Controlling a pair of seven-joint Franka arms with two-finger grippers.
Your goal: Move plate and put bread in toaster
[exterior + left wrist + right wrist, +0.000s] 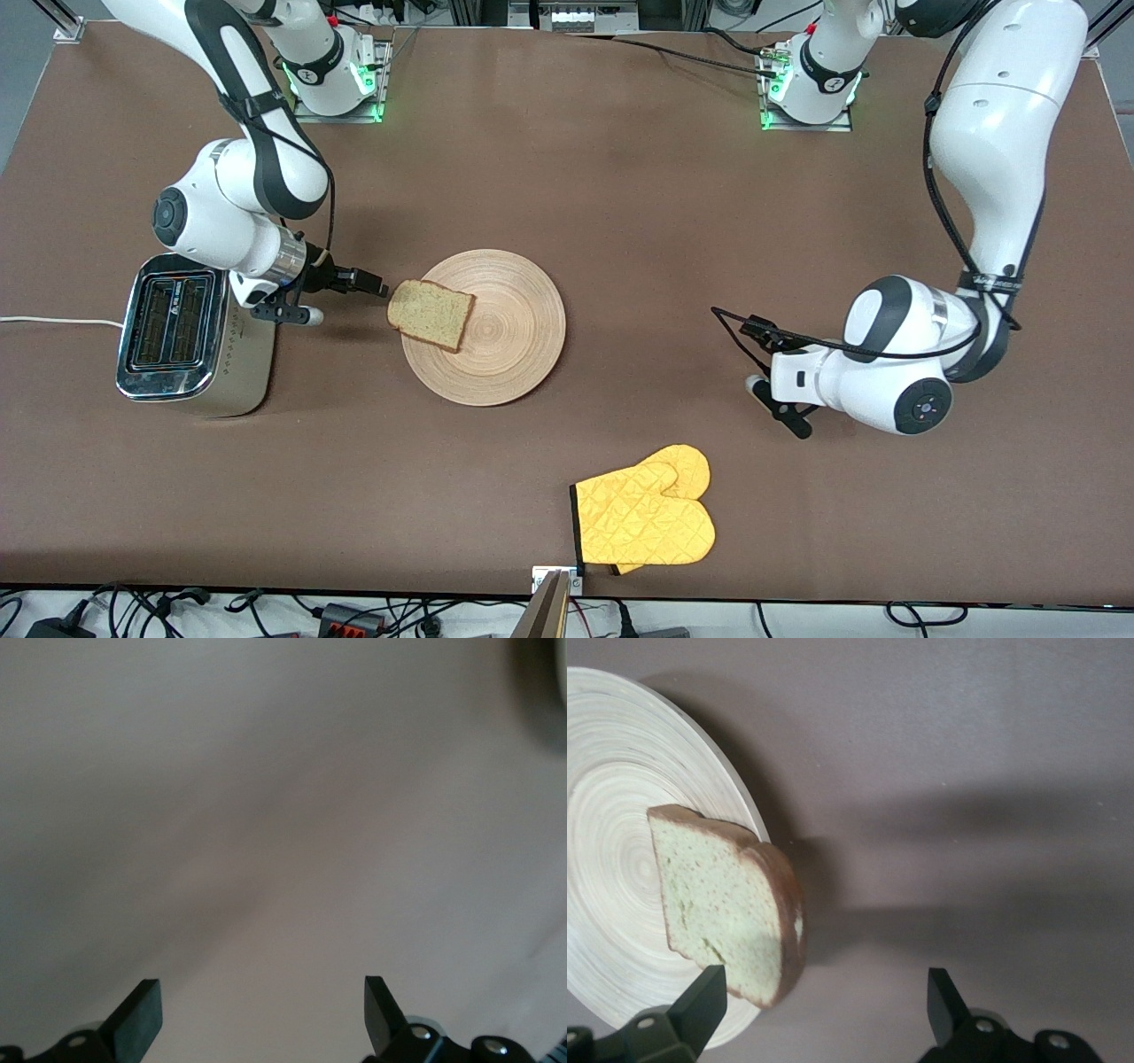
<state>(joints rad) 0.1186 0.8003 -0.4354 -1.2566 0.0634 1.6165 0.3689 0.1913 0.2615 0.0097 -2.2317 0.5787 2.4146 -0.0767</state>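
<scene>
The wooden plate (507,350) lies mid-table. The bread (431,314) lies flat on its rim toward the right arm's end and overhangs the edge. The toaster (182,337) stands at the right arm's end with both slots empty and its white cord (53,321) trailing off. My right gripper (347,302) is open and low between the toaster and the bread. In the right wrist view the bread (726,912) on the plate (620,815) sits close by one finger of my open right gripper (824,992), ungripped. My left gripper (751,354) is open and empty over bare table, also shown in its wrist view (263,1005).
A yellow oven mitt (645,518) lies near the table's front edge, nearer to the front camera than the plate. The left arm moves at its end of the table. Bare brown tabletop (620,221) surrounds the plate.
</scene>
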